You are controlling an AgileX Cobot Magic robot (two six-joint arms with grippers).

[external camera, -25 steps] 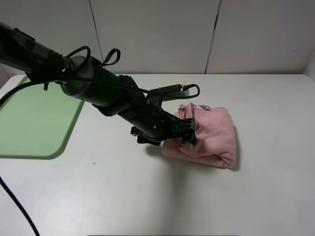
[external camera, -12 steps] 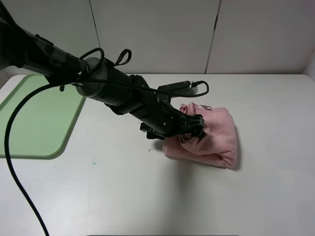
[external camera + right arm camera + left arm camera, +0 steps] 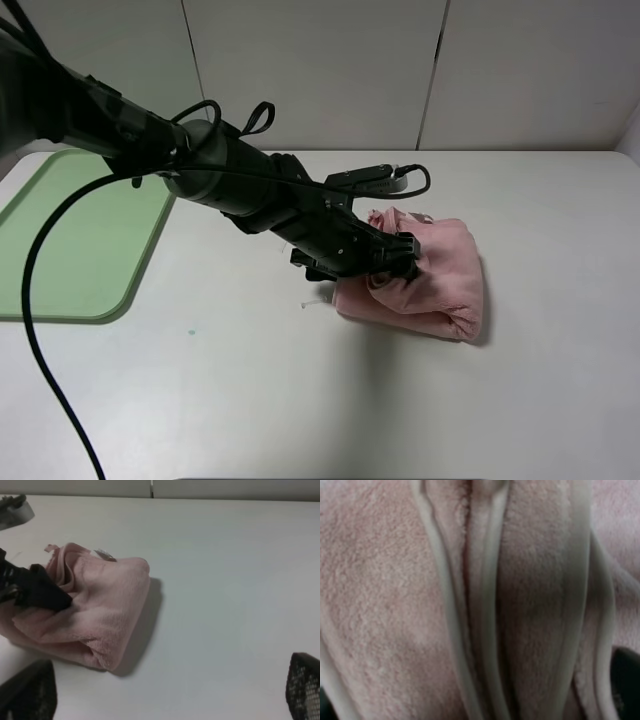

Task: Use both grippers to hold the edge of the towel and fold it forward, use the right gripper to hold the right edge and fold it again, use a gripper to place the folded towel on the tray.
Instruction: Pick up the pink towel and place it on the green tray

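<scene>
Your left gripper [image 3: 400, 262] has pushed further into the folded towel [image 3: 440, 280]. Its jaws have not pinched yet. Your right gripper [image 3: 165, 700] stands wide open, away from the towel. The tray [image 3: 70, 250] sits far left, partly cut off.

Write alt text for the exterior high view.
A black robot arm reaches from the left across a white table, its left gripper pushed into a folded salmon-pink towel. A light green tray lies at the table's left edge.
</scene>
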